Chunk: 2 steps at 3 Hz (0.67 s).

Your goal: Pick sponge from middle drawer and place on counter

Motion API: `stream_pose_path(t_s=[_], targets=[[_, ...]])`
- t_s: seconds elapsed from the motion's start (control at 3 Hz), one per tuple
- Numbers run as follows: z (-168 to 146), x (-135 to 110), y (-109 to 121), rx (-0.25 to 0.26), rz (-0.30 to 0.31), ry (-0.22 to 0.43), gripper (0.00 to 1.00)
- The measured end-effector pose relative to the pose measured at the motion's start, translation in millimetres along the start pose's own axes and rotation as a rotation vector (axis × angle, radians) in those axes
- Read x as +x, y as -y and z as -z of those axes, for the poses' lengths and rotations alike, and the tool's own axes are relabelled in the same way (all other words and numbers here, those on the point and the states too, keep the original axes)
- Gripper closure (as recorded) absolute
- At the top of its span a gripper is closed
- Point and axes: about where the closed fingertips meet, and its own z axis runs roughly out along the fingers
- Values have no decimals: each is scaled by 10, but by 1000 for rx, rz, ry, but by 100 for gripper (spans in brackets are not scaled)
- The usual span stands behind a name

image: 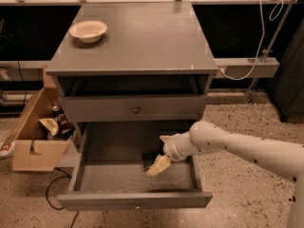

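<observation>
Hovering beside sponge (148, 159) in drawer (109, 177), tool (160, 153) spread open. Sponge likely light, squashy; pinch across narrow sides.
</observation>
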Motion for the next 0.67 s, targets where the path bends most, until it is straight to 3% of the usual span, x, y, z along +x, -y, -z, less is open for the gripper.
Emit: stream_pose_path(t_s=[0.33, 0.67], targets=[[-285, 107, 176, 7, 65, -6, 0], [-624, 268, 337, 18, 129, -64, 0]])
